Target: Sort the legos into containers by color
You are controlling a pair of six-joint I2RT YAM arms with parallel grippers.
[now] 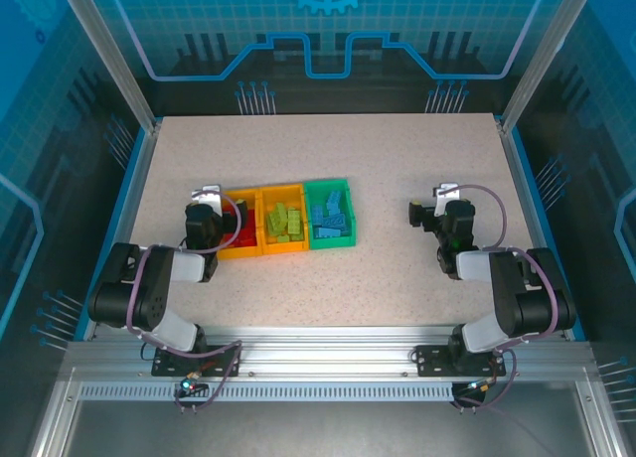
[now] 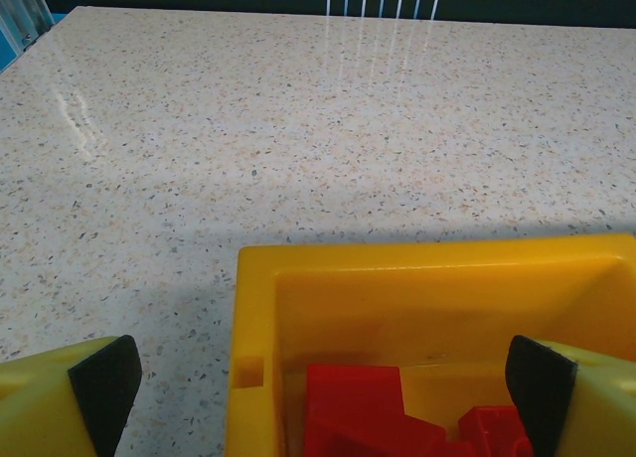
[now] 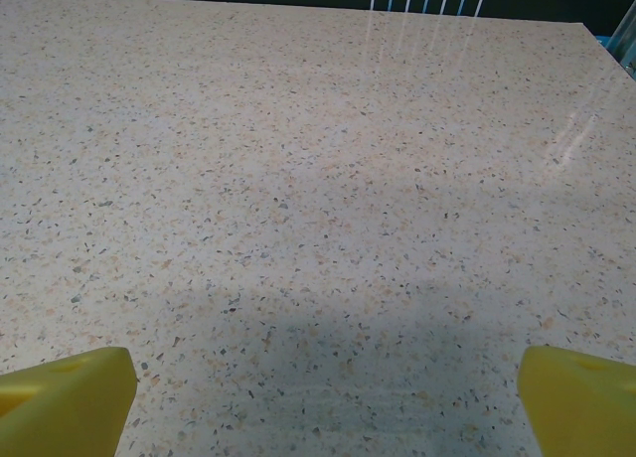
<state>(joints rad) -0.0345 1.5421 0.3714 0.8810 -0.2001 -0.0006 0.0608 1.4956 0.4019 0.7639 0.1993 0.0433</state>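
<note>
Room: you are looking into an enclosure point(image 1: 60, 129) of blue see-through panels on pale metal posts, with a metal rail point(image 1: 328, 363) carrying both arm bases at the near edge
Surface: your table point(image 1: 397, 159) is flat beige speckled stone-look board; glare streaks show at its far edge in both wrist views
Containers: the 3 containers point(image 1: 288, 248) sit joined in 1 row, left of the table's centre, mouths facing up
Row axis: its long axis runs left to right across your view, slightly skewed, the right end a touch farther from the bases; each bin's own long side runs near to far
Bin order: from the left, 1 orange-yellow left bin point(image 1: 238, 253), 1 orange-yellow middle bin point(image 1: 282, 189), 1 bright green bin point(image 1: 328, 184)
Legos: the legos lie inside the bins, red bricks point(image 1: 236, 228) in the left one, light green bricks point(image 1: 283, 224) in the middle, blue bricks point(image 1: 330, 219) in the green one
Left gripper: your left gripper point(image 1: 209, 197) hangs over the left bin's left end with jaws spread wide, gripping nothing; its wrist view shows 1 black pad point(image 2: 104, 382) outside the bin wall point(image 2: 437, 278), the other over the inside, red bricks point(image 2: 368, 407) between them
Right gripper: your right gripper point(image 1: 444, 194) is well apart from the row, over bare table to the right, jaws spread wide and empty point(image 3: 328, 397)
</note>
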